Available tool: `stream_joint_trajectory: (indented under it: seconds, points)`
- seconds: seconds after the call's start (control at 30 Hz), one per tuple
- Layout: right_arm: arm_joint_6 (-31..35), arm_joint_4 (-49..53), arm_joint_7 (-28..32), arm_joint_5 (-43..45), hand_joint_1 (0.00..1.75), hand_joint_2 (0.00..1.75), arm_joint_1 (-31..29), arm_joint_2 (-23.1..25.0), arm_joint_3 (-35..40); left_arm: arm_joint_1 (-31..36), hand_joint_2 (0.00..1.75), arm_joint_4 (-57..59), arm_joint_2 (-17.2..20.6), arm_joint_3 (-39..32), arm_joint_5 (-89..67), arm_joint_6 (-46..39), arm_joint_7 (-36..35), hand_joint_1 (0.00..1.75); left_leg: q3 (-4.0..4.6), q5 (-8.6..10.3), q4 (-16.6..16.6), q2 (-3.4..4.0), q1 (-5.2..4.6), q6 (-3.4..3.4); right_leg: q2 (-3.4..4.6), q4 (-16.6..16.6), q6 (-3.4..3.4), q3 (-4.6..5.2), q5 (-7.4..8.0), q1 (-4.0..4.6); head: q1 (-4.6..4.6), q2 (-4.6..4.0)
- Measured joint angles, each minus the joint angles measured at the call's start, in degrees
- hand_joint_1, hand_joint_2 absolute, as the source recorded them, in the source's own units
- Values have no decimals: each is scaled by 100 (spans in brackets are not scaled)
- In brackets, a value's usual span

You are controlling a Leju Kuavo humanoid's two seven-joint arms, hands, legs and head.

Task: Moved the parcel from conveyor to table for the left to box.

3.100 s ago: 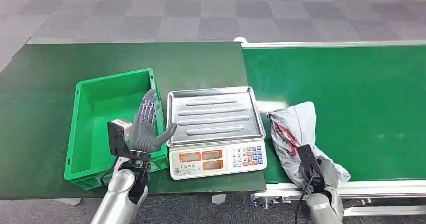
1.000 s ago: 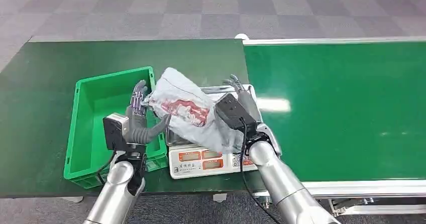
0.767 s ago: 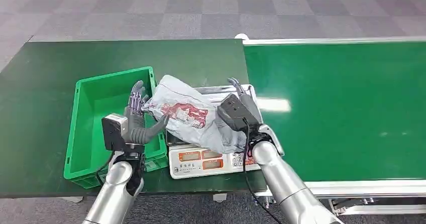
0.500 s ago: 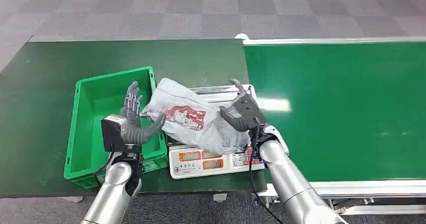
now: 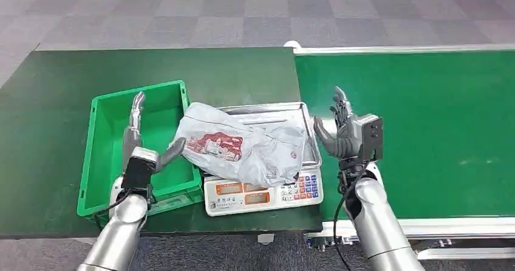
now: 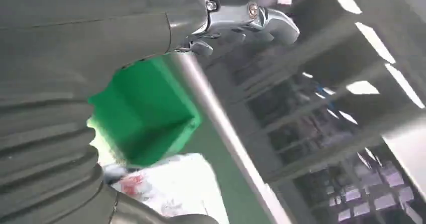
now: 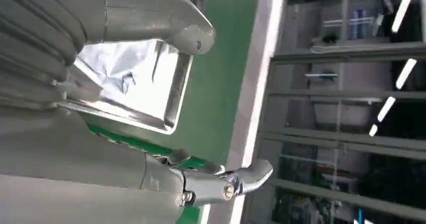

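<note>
From the head view, you've got the grey parcel [image 5: 243, 150] lying across the steel tray of the scale [image 5: 262, 189], its near-left corner hanging past the tray edge toward the green crate [image 5: 109, 155]. The scale sits on the dark bench [image 5: 61, 95], close to the bench's near edge and just beside the seam with the conveyor [image 5: 425, 119]. The belt stretches away wide and bare to the right of the scale. Your right hand [image 5: 340, 131] hovers above that seam, just off the tray's right rim, fingers up and apart, thumb reaching toward the parcel, nothing in it. Your left hand [image 5: 143, 146] stands over the crate's near-right wall, fingers up and spread, thumb tip at the parcel's left end; whether it touches, you can't tell.

Left wrist view: the ribbed cover and thumb of the left hand [image 6: 70, 58] loom large, a finger stretched out straight, the crate's corner [image 6: 150, 118] just beyond and a patch of the parcel [image 6: 166, 194] beside it.

Right wrist view: the right hand [image 7: 125, 83] is spread wide, thumb over the tray's corner [image 7: 173, 108], the parcel's crumpled wrap [image 7: 120, 66] lying inside the rim, and green belt [image 7: 226, 73] running past it.
</note>
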State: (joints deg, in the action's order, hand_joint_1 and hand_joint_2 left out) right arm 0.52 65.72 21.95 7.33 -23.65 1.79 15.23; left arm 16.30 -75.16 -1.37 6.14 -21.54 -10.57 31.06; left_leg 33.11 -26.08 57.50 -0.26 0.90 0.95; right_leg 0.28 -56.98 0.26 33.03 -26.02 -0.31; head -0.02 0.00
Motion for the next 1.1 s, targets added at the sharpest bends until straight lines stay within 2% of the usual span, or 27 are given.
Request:
stream_joint_trajectory:
  seconds: [0.13, 0.23, 0.43, 0.73, 0.77, 0.8, 0.83, 0.97, 1.1]
  points:
    - [-275, -85, -20, 207, 0, 175, -208, -44, 4, 938, 175, 639, 174, 562, -907, 1531, 238, 0, 21, 23, 0, -4, 0, -1, -4, -2, 2, 19, 25, -2, 0, 0]
    - [-365, -160, -66, 393, 0, 175, -370, -107, 9, 1837, 175, 1686, 194, 1284, -1328, 2706, 531, 0, 33, 39, 2, -4, -2, -10, -4, -1, 3, 29, 41, -5, 2, 0]
    - [-457, -96, -221, 406, 0, 175, -281, -227, 9, 2870, 175, 3297, 74, 2223, -1518, 3212, 791, 0, 34, 41, 4, 26, -18, -9, 23, -3, 4, 44, 56, -14, 2, 0]
    - [-752, -33, -297, 540, 0, 175, -299, -328, 9, 3362, 175, 4391, -169, 2905, -1408, 4434, 817, 0, 45, 42, 3, 16, -18, -9, 15, -5, 4, 46, 56, -13, 2, 0]
    - [-776, -35, -295, 540, 0, 175, -312, -328, 18, 3384, 175, 4461, -171, 2964, -1393, 4548, 819, 28, 46, 43, 3, 15, -18, -9, 13, -5, 4, 46, 56, -13, 2, 0]
    - [-804, -37, -295, 540, 0, 175, -339, -328, 37, 3400, 175, 4529, -171, 3032, -1373, 4666, 830, 28, 46, 43, 3, 15, -18, -9, 13, -7, 4, 46, 56, -13, 2, 0]
    - [-832, -42, -293, 542, 0, 175, -377, -328, 59, 3417, 175, 4587, -175, 3086, -1332, 4778, 835, 175, 46, 43, 2, 15, -18, -9, 13, -8, 4, 45, 56, -13, 2, 0]
    - [-920, -90, -256, 596, 0, 175, -535, -326, 175, 3480, 175, 4762, -173, 3252, -1207, 5070, 876, 175, 44, 45, 2, 14, -18, -9, 12, -10, 4, 44, 56, -13, 2, 0]
    - [-881, -98, -227, 629, 0, 175, -560, -326, 219, 3491, 175, 4817, -173, 3361, -1242, 4640, 833, 175, 45, 48, 2, 7, -18, -12, 5, -10, 4, 40, 56, -13, 2, 0]
